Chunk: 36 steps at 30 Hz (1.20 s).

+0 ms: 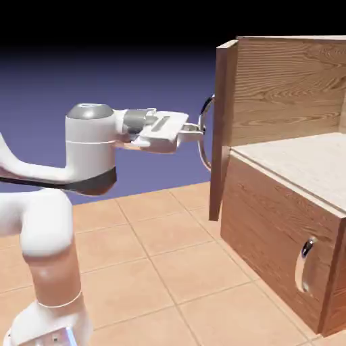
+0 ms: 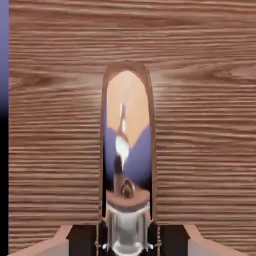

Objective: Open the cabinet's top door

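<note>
The cabinet [image 1: 290, 81] of brown wood grain fills the exterior view's right side. Its top door [image 1: 223, 101] stands out from the cabinet front, seen nearly edge-on, and the pale shelf [image 1: 304, 162] inside shows behind it. My gripper [image 1: 197, 130] reaches level from the left and is shut on the door's curved silver handle [image 1: 205, 132]. In the hand view the top door [image 2: 200, 125] fills the picture. There the handle [image 2: 127, 150] runs up the middle and the gripper [image 2: 127, 239] clamps its lower end, with the fingertips [image 2: 102, 235] pressed to either side.
Below the top door is the shorter lower panel [image 1: 270, 223] with its own small silver handle [image 1: 307, 267], closed. The tiled tan floor [image 1: 155, 263] spreads in front of the cabinet. My arm's white links [image 1: 47, 230] rise at lower left.
</note>
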Motion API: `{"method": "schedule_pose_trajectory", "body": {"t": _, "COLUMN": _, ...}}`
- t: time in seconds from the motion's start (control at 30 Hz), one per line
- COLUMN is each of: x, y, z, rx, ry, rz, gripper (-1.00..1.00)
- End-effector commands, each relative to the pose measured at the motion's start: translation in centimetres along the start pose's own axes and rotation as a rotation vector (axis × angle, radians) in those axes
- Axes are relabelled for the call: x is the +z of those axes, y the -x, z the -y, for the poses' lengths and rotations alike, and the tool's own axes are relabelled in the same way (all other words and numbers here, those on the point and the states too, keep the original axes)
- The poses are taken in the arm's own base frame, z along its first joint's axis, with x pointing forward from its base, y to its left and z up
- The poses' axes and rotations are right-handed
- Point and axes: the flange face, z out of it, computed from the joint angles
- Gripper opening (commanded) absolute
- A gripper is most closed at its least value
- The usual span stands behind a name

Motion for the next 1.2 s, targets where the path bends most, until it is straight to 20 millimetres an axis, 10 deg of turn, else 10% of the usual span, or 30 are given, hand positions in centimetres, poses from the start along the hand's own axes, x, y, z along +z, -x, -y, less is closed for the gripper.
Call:
{"method": "schedule_pose_trajectory", "body": {"t": 0.0, "x": -0.5, "y": -0.1, "z": -0.1, "rx": 0.001, "ry": -0.008, "rz": 0.007, "gripper": -1.00}}
{"method": "schedule_pose_trajectory", "body": {"t": 0.7, "x": -12.4, "y": -4.4, "z": -4.5, "rx": 0.001, "ry": -0.212, "rz": 0.210, "gripper": -1.00}}
{"method": "schedule_pose_trajectory", "body": {"t": 1.17, "x": -22.8, "y": -11.6, "z": -11.6, "rx": 0.001, "ry": -0.432, "rz": 0.430, "gripper": -1.00}}
